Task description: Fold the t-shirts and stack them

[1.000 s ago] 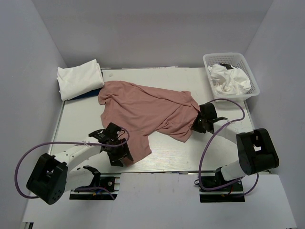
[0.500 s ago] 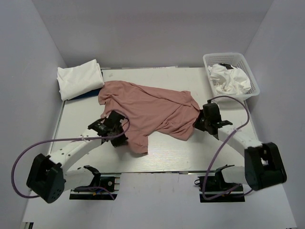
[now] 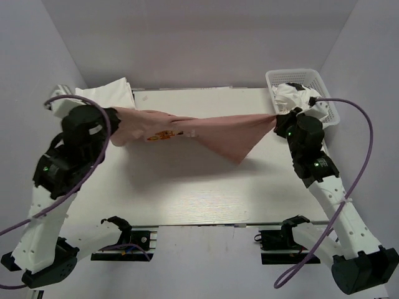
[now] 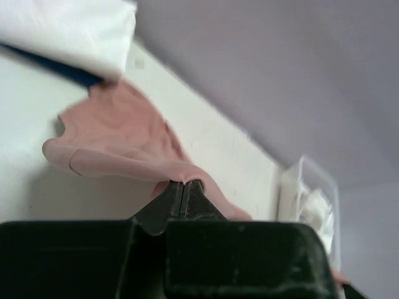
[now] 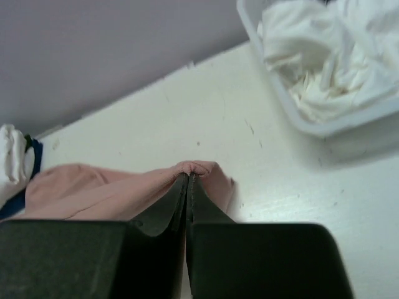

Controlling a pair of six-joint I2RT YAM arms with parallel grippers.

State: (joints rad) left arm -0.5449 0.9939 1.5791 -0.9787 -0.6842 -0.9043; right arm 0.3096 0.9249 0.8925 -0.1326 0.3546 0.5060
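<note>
- The dusty-pink t-shirt (image 3: pixel 212 128) hangs stretched between the two hands above the far half of the tabletop (image 3: pixel 206 199). It runs from near the left edge to near the right edge. A loose point of cloth droops right of centre, and a small orange print (image 3: pixel 163 134) shows left of centre.
- The left hand (image 4: pixel 182 187) is clamped on one end of the pink cloth, its fingers pressed together with only fabric between them.
- The right hand (image 5: pixel 188 180) pinches the other end in the same way, on a small fold near the mesh basket (image 3: pixel 293 71).
- Done, as we read it: a folded white t-shirt (image 3: pixel 106 96) lies at the far-left corner. A strip of blue (image 4: pixel 68 71) shows beneath it, which we take for a folded blue tee, so the stack is begun.
- Left to do: the pink shirt is spread out but not yet folded or stacked. Crumpled white garments (image 3: pixel 299 103) sit in the basket at the far-right corner.
- We judge the task about halfway through, perhaps less, since we cannot tell how many shirts the basket holds.
</note>
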